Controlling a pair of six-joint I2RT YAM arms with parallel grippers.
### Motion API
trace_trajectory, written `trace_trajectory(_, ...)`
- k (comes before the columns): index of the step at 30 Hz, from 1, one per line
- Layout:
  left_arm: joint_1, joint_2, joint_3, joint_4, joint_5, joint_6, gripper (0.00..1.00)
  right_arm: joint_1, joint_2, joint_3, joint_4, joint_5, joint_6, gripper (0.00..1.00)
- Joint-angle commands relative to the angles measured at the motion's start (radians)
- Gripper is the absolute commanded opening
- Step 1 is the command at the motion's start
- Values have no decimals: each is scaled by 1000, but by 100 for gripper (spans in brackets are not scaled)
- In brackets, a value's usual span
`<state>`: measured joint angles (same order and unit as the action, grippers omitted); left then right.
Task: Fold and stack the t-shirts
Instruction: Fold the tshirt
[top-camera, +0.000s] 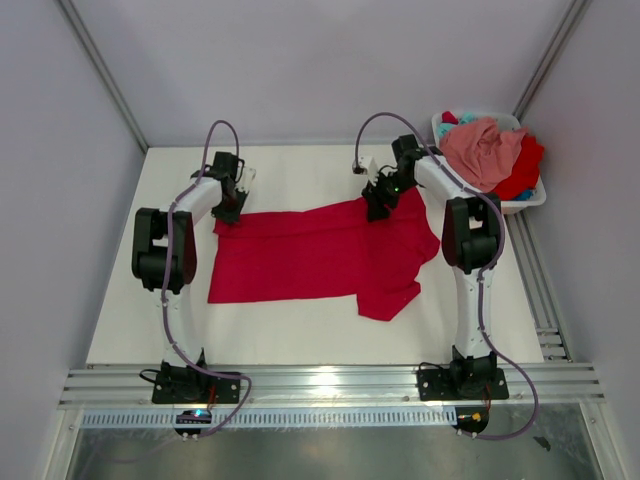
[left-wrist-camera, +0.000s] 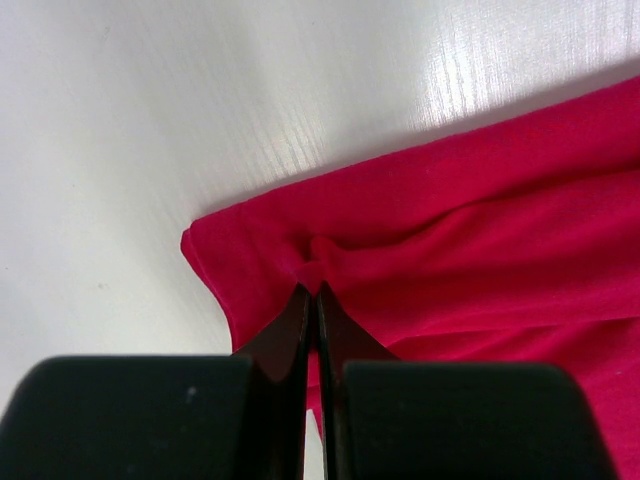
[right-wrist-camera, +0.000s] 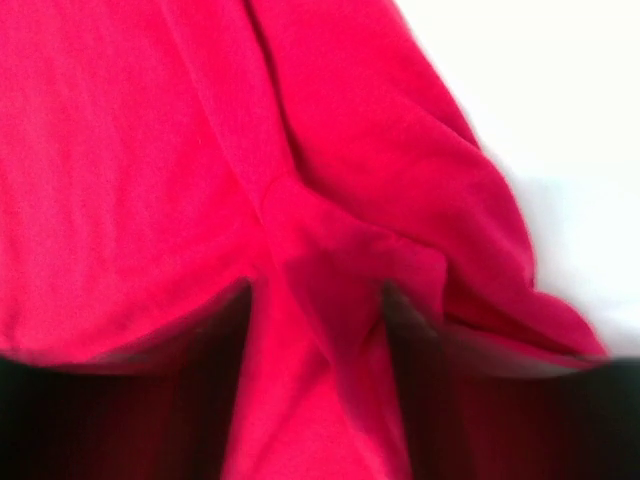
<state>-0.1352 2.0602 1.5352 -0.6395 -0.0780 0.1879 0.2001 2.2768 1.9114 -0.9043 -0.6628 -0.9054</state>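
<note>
White laminate table (top-camera: 300, 340), pale walls around. Bright red cloth t-shirt (top-camera: 310, 255) is lying spread wide across the middle. Left gripper (left-wrist-camera: 312, 292) is pinching its far left corner, jaws clamped on the cloth. Right gripper (top-camera: 378, 208) is straddling a raised ridge at the far right edge; blurred, jaws open, not gripping. Salmon pink shirt (top-camera: 485, 150) is sitting in the white plastic basket (top-camera: 532, 200), far right. Judging: folding step, first fold already begun. Next move is calling for both far corners held, then drawn evenly toward the near hem. No writing readable.

Bright, even overhead light; glare streaks on worktop (left-wrist-camera: 520, 60); right wrist view blurred, fingers (right-wrist-camera: 402, 345) smeared dark.
</note>
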Motion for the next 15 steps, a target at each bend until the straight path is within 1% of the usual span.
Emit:
trace_trajectory(1, 0, -6, 29, 14, 4, -5, 0, 1, -13, 9, 2, 3, -26, 66)
trace_trajectory(6, 0, -6, 26, 11, -2, -4, 0, 1, -16, 6, 28, 9, -7, 70)
trace_trajectory(15, 0, -8, 31, 9, -3, -2, 0, 4, 1, 8, 51, 45, 5, 70)
